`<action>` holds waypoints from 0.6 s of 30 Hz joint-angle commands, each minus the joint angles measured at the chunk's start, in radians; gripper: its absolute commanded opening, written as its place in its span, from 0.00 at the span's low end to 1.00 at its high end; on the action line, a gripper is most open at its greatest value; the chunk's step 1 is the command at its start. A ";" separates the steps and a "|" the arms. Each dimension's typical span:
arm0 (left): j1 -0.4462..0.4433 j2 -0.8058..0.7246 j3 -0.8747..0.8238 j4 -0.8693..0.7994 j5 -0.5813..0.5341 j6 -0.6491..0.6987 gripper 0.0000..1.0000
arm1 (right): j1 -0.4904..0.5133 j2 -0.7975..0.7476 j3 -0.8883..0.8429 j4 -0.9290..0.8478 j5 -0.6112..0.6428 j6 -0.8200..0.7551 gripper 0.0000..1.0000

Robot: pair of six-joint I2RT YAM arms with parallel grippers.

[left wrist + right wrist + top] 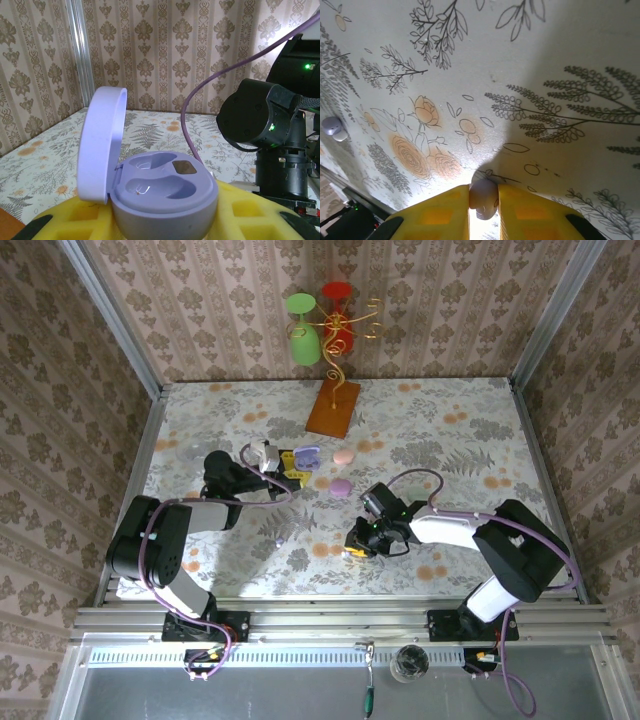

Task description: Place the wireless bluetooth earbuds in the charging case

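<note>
A: Right gripper (pixel 483 196) first. What do we have between the fingers?
B: We see both yellow pads (pixel 437 212) pressed against one small pale earbud (pixel 483 200), pinkish-white and glossy. The gripper is clamped on it, low over the floral tablecloth (pixel 545 60). We cannot tell whether the earbud touches the cloth.
A: And from above?
B: The right gripper (pixel 353 551) sits near the front middle of the table, wrist bent downward.
A: Left gripper (pixel 165 222)?
B: It is closed around the lavender charging case (pixel 167 197), with a yellow pad on either side of the base. The lid (pixel 100 145) stands open, upright, on the left in the wrist view. We count two wells, both empty. There is a dark square patch beside them.
A: Where on the table?
B: Overhead, the left gripper (pixel 292 465) and the charging case (pixel 308 456) lie left of centre, well apart from the right gripper.
A: Around them?
B: A closed pink case (pixel 344 456) lies just to the right of the lavender one. A purple case (pixel 341 488) lies nearer the arm bases. A whitish bud (pixel 334 128) lies loose on the cloth at the left edge of the right wrist view. At the back is a wire stand (pixel 333 405) on a wooden base, holding a green glass (pixel 304 330) and a red glass (pixel 338 315). Behind the open case we note the right arm's black joint (pixel 255 115), green light on
</note>
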 commanded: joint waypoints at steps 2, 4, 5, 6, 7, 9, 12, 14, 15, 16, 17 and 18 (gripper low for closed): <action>0.010 0.005 -0.006 0.031 0.018 0.017 0.27 | 0.003 0.020 0.046 -0.140 0.076 -0.094 0.20; 0.009 0.014 -0.010 0.031 0.012 0.030 0.27 | -0.001 0.020 0.065 -0.172 0.096 -0.123 0.20; 0.006 0.020 -0.015 0.031 -0.002 0.043 0.26 | -0.005 0.023 0.076 -0.187 0.105 -0.136 0.20; 0.003 0.026 -0.018 0.031 -0.013 0.055 0.25 | -0.010 0.024 0.086 -0.198 0.110 -0.147 0.20; -0.001 0.032 -0.025 0.030 -0.027 0.069 0.25 | -0.013 0.026 0.095 -0.209 0.116 -0.159 0.20; -0.007 0.047 -0.033 0.031 -0.050 0.086 0.25 | -0.020 0.024 0.112 -0.236 0.132 -0.183 0.20; -0.015 0.075 -0.031 0.031 -0.053 0.095 0.25 | -0.037 0.007 0.131 -0.283 0.157 -0.217 0.20; -0.024 0.096 -0.028 0.029 -0.055 0.102 0.25 | -0.049 -0.020 0.142 -0.307 0.178 -0.244 0.20; -0.028 0.104 -0.027 0.029 -0.056 0.105 0.24 | -0.054 -0.031 0.148 -0.319 0.188 -0.253 0.20; -0.034 0.114 -0.024 0.029 -0.057 0.107 0.24 | -0.063 -0.044 0.156 -0.335 0.196 -0.263 0.20; -0.041 0.124 -0.022 0.029 -0.062 0.111 0.24 | -0.070 -0.054 0.164 -0.350 0.200 -0.274 0.20; -0.047 0.131 -0.022 0.029 -0.067 0.114 0.24 | -0.077 -0.063 0.172 -0.361 0.205 -0.284 0.20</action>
